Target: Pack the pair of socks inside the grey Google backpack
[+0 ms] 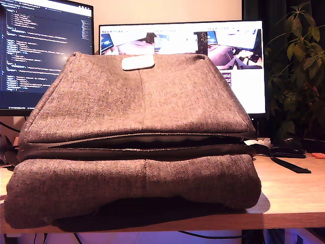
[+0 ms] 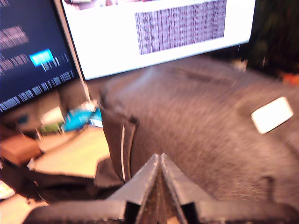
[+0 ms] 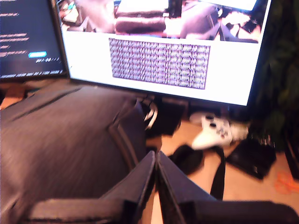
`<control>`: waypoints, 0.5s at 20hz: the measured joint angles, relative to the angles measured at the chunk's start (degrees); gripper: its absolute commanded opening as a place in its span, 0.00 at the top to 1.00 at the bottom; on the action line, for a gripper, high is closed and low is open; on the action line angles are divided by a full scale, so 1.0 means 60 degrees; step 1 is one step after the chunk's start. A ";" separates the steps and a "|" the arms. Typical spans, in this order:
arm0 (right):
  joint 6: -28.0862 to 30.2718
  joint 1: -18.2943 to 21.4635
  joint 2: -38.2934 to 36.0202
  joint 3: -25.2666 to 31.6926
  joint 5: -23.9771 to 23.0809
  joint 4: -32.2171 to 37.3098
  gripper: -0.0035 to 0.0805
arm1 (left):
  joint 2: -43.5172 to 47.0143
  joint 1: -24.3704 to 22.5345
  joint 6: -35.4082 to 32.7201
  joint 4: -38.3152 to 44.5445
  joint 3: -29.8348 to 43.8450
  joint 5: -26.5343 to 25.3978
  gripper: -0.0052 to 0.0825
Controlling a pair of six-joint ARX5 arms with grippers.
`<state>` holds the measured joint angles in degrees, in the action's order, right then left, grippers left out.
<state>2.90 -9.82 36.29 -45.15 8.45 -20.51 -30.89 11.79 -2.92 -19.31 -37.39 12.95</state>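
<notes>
Grey Google backpack [image 1: 137,101] lies flat on the wooden bench [image 1: 289,195], filling most of the exterior view, w/ its pale rectangular tag [image 1: 138,63] at the far top edge. A long zip opening [image 1: 152,143] runs across the bag's width, slightly agape, w/ pale lining visible in the gap. Pair of socks isn't visible in any view.

Neither arm shows in the exterior view. In the first wrist view, my first gripper [image 2: 160,161] hangs over the bag's grey fabric, fingers pressed together to a point, nothing between them; the tag sits nearby on the fabric. In the second wrist view, my second gripper [image 3: 156,158] likewise has its fingers closed together & empty, above the bag's edge near a black strap [image 3: 218,172].

Behind the bag: a monitor w/ code [image 1: 45,48] at the exterior view's left, a second monitor [image 1: 238,56] showing camera feeds, a leafy plant [image 1: 302,66] at the exterior view's right. A white game controller [image 3: 215,130] rests on the bench below the second monitor. Both wrist views are blurred.
</notes>
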 measured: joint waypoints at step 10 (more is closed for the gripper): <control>0.0000 0.0000 0.0127 0.0004 0.0000 -0.2320 0.97 | 0.0368 0.0000 0.0149 -0.1931 0.0000 0.0000 0.96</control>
<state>2.90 -9.82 37.06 -45.12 8.45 -34.44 -28.69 11.79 -2.02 -30.89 -37.39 12.95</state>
